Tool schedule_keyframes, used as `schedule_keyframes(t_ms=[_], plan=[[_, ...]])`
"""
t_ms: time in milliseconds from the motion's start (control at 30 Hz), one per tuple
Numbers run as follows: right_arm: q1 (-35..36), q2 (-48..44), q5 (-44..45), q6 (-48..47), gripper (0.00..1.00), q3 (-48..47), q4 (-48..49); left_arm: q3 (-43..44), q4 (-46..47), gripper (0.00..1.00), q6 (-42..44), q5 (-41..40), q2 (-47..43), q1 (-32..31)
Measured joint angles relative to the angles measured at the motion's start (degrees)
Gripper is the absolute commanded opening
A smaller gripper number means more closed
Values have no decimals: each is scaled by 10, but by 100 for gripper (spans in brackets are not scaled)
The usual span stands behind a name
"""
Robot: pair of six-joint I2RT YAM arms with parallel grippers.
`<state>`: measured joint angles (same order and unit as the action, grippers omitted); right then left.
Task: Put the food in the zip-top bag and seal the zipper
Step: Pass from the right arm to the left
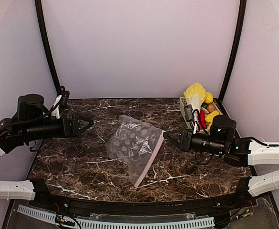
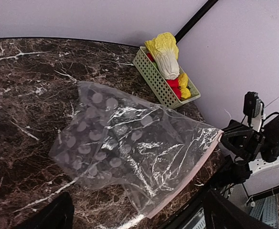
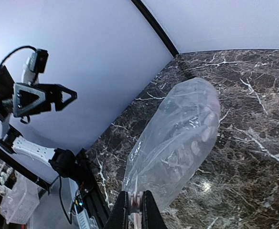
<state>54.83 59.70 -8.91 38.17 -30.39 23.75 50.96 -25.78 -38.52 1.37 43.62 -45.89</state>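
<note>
The zip-top bag (image 1: 132, 143) lies empty and crumpled mid-table, also in the left wrist view (image 2: 130, 143) and the right wrist view (image 3: 177, 138). Its pink-white zipper (image 1: 149, 160) runs along the right edge (image 2: 192, 179). My right gripper (image 1: 167, 135) is shut on the zipper's far end (image 3: 135, 206), at the bag's top right corner. My left gripper (image 1: 87, 123) is open and empty, left of the bag and apart from it; its fingers (image 2: 53, 217) frame the bag's near edge. The food sits in the basket at back right: a yellow-white cabbage (image 1: 195, 95) (image 2: 164, 55), with yellow and red pieces (image 2: 180, 86).
The light green mesh basket (image 1: 183, 109) (image 2: 151, 76) stands at the back right corner against the wall, just behind my right arm (image 1: 216, 140). Pale walls close the back and sides. A black rail runs along the table's near edge (image 1: 130, 205).
</note>
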Motion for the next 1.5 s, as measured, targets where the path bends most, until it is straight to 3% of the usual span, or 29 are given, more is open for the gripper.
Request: schedule_keyframes(t_ms=[133, 233, 533, 633, 800, 1000, 1067, 1267, 1500], plan=[[0, -17, 0, -54, 0, -82, -139, 130, -105, 99, 117, -26, 56, 0], [0, -13, -29, -91, 0, -140, -223, 191, -137, 99, 210, 8, 115, 0], [0, 55, -201, -159, 0, -229, -329, 249, -92, 99, 438, 294, 302, 0], [0, 77, -250, -168, 0, -251, -343, 253, -51, 99, 457, 373, 332, 0], [0, 106, -305, -180, 0, -298, -355, 205, 101, 99, 433, 477, 328, 0], [1, 132, -340, -182, 0, -317, -349, 152, 208, 99, 415, 538, 320, 0], [3, 149, -351, -182, 0, -317, -344, 127, 236, 96, 406, 549, 313, 0], [14, 173, -366, -173, 0, -317, -323, 93, 277, 75, 380, 564, 310, -12], [20, 173, -368, -166, 0, -317, -305, 93, 273, 65, 399, 557, 313, -42]])
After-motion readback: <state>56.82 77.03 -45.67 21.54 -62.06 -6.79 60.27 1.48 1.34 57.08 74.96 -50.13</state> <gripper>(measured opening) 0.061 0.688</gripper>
